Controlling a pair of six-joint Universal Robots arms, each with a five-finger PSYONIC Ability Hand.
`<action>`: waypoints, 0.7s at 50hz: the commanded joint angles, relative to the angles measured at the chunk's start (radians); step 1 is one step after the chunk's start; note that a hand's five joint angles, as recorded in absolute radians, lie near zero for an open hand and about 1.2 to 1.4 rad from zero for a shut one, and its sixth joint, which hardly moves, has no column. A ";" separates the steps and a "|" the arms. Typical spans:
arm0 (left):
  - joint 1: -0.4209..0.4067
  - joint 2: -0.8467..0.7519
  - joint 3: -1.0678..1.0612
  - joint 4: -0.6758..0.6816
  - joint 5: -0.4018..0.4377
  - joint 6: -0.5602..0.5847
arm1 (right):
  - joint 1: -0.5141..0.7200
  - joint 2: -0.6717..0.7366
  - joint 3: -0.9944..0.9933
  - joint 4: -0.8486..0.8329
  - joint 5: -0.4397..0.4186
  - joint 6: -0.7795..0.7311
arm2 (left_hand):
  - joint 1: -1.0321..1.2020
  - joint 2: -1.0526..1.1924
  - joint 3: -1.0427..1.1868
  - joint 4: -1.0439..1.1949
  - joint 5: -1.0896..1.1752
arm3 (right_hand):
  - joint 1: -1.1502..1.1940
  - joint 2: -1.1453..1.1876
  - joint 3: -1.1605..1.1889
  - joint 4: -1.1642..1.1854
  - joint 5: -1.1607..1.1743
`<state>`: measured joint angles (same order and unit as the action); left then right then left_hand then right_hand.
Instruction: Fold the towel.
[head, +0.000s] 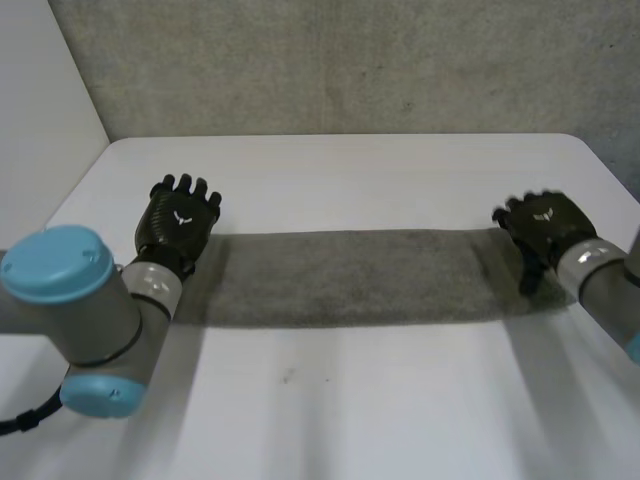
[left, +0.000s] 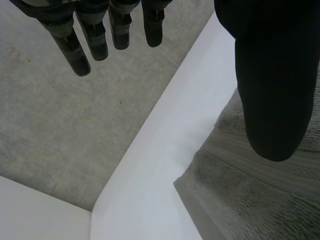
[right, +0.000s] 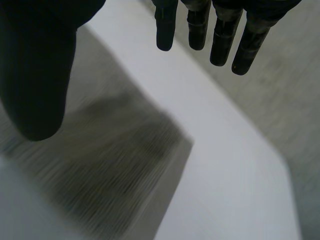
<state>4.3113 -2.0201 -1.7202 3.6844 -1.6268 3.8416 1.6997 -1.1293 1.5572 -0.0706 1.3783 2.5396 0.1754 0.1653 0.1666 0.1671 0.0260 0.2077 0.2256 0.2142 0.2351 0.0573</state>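
Left hand over towel corner

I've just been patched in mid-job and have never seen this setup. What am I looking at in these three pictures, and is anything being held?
This is a robot with two arms, each ending in a black hand. The wide picture comes from a camera between and behind the arms, looking down at the white table. A grey towel lies flat across it as a long strip. The left hand is at one short end and the right hand is at the other. The other two pictures come from a camera on each wrist, looking along that hand's palm. In each you see straight fingers and a thumb, with a towel corner beside the thumb. Both hands are open, and nothing is held.
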 joint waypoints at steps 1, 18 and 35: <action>0.001 0.017 -0.101 0.146 0.002 0.003 | -0.080 0.017 0.052 0.075 -0.037 -0.010 | -0.001 0.009 0.008 0.007 -0.026 | 0.123 0.106 0.117 0.096 0.099; 0.002 0.011 -0.102 0.154 -0.001 0.001 | -0.181 0.114 0.061 -0.170 -0.007 -0.114 | -0.001 0.009 0.008 0.007 -0.026 | 1.189 1.171 1.182 1.161 1.164; 0.007 0.084 -0.107 0.129 -0.004 -0.217 | -0.141 -0.047 0.083 -0.330 0.150 -0.335 | -0.001 0.009 0.008 0.007 -0.026 | 1.189 1.171 1.182 1.161 1.164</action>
<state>4.3124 -1.9786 -1.8293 3.8267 -1.6308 3.7591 1.4497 -1.1350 1.6249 -0.3757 1.5685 2.1436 0.1753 0.1649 0.1665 0.1670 0.0260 0.9486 1.1744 1.1841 1.1896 0.9806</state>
